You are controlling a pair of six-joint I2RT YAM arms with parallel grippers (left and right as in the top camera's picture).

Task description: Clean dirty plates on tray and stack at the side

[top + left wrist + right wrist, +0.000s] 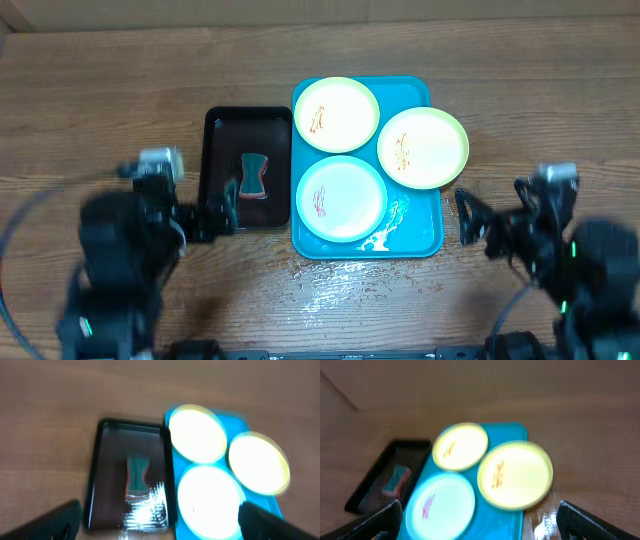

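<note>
Glare and blur in the left wrist view bleach the light teal rimmed round plastic plate (pixel 207 505), between the jaws, hiding any streaks; the bottom edge crops it. The left gripper (pixel 160 505) shows only black fingers (pixel 50 522), cut off at both lower corners. Ahead of the left jaw, a small teal-and-red block (pixel 136 476) is too smeared to identify.

Standing over the table, I can't make out any lettering, number, label or brand on the tray (pixel 412 92), on the dirty plates (pixel 337 113) lying on it, or on the black tray (pixel 225 140) just beside it. The red-brown marks on the plates are sauce streaks, not writing.
</note>
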